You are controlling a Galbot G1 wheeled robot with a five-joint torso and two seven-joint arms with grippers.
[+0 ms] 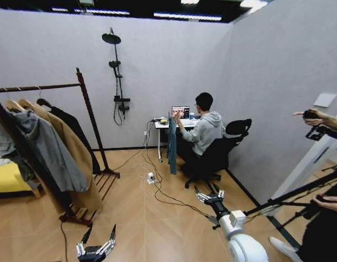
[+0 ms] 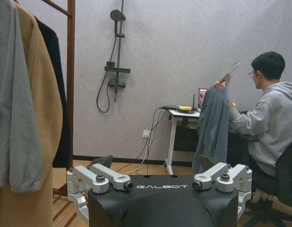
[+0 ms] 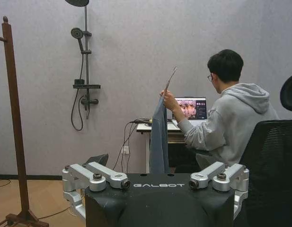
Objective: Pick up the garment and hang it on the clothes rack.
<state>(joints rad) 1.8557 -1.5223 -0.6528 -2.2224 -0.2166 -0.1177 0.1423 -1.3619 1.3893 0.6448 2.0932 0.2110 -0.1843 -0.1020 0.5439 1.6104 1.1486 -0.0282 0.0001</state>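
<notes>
**Garment held out across the room, both grippers empty**

The seated person's hand (image 3: 167, 100) holds the garment (image 1: 172, 143) up by its hanger at twelve o'clock, beside the desk (image 1: 163, 125). The clothes rack (image 1: 90, 117) stands at ten o'clock. The left gripper (image 1: 96, 245) and right gripper (image 1: 209, 195) sit low, fingers spread, holding nothing.

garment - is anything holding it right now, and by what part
Neither gripper holds it: left gripper and right gripper are both open and empty. A seated person's hand holds the garment up by its hanger, at the top.
</notes>
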